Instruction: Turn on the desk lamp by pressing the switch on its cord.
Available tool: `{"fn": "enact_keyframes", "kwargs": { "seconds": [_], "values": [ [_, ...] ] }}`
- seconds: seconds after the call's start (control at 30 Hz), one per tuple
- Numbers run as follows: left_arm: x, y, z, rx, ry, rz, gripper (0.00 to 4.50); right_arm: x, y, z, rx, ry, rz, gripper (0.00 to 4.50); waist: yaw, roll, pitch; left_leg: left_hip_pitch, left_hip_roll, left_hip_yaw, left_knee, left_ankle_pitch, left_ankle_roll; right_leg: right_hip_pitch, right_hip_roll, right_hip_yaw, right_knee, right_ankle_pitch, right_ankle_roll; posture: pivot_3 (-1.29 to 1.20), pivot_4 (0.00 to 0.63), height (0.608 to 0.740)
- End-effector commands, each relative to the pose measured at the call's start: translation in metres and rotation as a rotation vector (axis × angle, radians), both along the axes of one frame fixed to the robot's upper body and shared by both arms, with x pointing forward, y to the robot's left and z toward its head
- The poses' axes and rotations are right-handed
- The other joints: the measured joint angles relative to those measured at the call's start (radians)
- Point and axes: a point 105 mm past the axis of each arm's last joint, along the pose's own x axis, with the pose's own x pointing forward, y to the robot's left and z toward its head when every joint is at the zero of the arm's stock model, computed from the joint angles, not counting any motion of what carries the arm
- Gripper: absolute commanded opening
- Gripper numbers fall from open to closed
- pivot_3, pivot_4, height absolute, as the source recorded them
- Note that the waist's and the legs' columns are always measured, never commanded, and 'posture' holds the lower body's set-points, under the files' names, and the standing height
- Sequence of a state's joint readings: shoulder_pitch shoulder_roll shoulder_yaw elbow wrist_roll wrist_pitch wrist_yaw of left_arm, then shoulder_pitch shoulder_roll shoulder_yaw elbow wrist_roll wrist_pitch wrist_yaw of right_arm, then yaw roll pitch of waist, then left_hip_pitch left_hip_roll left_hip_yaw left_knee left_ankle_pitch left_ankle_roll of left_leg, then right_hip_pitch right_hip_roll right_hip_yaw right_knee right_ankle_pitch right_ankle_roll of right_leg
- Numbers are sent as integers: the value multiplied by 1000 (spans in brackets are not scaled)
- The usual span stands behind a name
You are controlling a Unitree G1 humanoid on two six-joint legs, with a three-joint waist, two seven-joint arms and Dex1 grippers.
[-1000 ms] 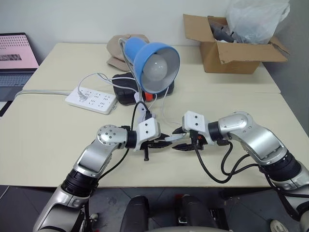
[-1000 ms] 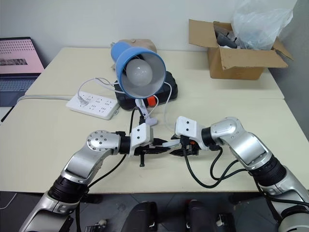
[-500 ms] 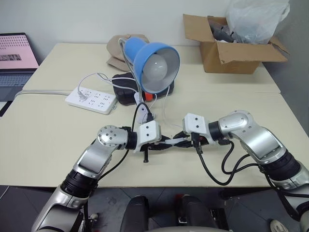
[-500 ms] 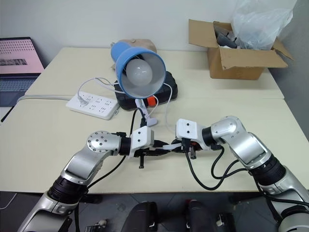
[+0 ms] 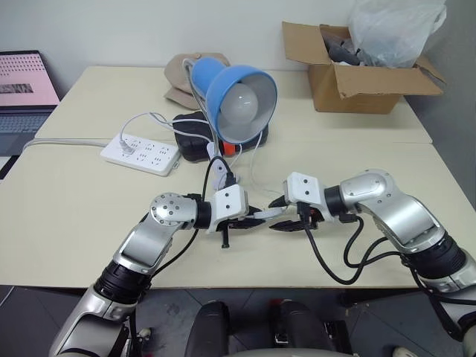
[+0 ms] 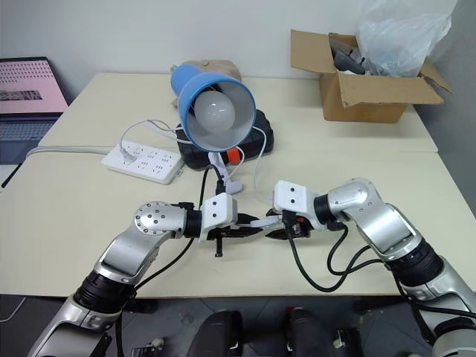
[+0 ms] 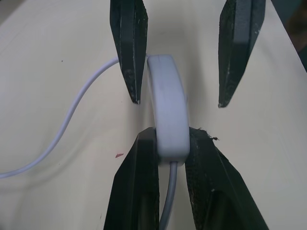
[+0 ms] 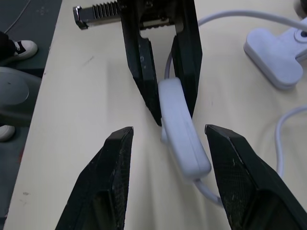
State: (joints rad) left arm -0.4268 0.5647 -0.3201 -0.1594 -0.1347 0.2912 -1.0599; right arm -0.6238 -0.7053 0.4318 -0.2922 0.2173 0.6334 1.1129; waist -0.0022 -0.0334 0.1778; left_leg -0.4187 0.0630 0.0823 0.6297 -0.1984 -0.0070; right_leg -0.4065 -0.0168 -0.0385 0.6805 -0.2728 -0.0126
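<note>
Pwr strip [image 5: 140,153], laptop [image 5: 26,93], cardboard box [image 5: 357,78] w/ plastic bag [image 5: 398,30].

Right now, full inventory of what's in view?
desk lamp: 1, blue shade, white bulb, table centre
switch: 1, white, between both end effectors
cord: 1, thin white, runs from switch
power strip: 1, white, left of lamp
black case: 1, behind lamp
cardboard box: 1, brown, far right
plastic bag: 1, clear, in box
laptop: 1, far left
left end effector: shut on switch
right end effector: open around switch
</note>
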Motion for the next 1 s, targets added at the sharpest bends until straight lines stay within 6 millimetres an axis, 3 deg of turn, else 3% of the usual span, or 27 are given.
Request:
{"fn": "enact_keyframes", "kwargs": {
  "seconds": [0.03, 0.3, 0.4, 0.53, 0.57, 0.9, 1.0],
  "values": [
    [0, -3, 10, -11, -51, -20, 418, 0, -2, 8, -1, -48, 5, 2489, 0, 0, 0, 0, 0, 0, 0, 0, 0, 0, 0, 0, 0, 0, 0, 0, 150, 740],
    [0, -3, 10, -12, -50, -18, 418, 1, 1, 8, 16, -37, -5, 2489, 0, 0, 0, 0, 0, 0, 0, 0, 0, 0, 0, 0, 0, 0, 0, 0, 150, 740],
    [0, -4, 10, -14, -49, -18, 418, 2, 2, 7, 18, -36, -9, 1992, 0, 0, 0, 0, 0, 0, 0, 0, 0, 0, 0, 0, 0, 0, 0, 0, 150, 740],
    [-1, -4, 10, -15, -48, -19, 417, 3, 3, 6, 17, -40, -12, 826, 0, 0, 0, 0, 0, 0, 0, 0, 0, 0, 0, 0, 0, 0, 0, 0, 150, 740],
    [-1, -4, 10, -15, -48, -20, 417, 3, 3, 6, 17, -42, -12, 717, 0, 0, 0, 0, 0, 0, 0, 0, 0, 0, 0, 0, 0, 0, 0, 0, 150, 740],
    [-1, -5, 9, -12, -52, -25, 417, 0, 6, 10, 35, -52, 20, 683, 0, 0, 0, 0, 0, 0, 0, 0, 0, 0, 0, 0, 0, 0, 0, 0, 150, 740],
    [-1, -5, 8, -10, -52, -26, 417, -1, 6, 16, 71, -50, 26, 1560, 0, 0, 0, 0, 0, 0, 0, 0, 0, 0, 0, 0, 0, 0, 0, 0, 150, 740]
  ]
}}
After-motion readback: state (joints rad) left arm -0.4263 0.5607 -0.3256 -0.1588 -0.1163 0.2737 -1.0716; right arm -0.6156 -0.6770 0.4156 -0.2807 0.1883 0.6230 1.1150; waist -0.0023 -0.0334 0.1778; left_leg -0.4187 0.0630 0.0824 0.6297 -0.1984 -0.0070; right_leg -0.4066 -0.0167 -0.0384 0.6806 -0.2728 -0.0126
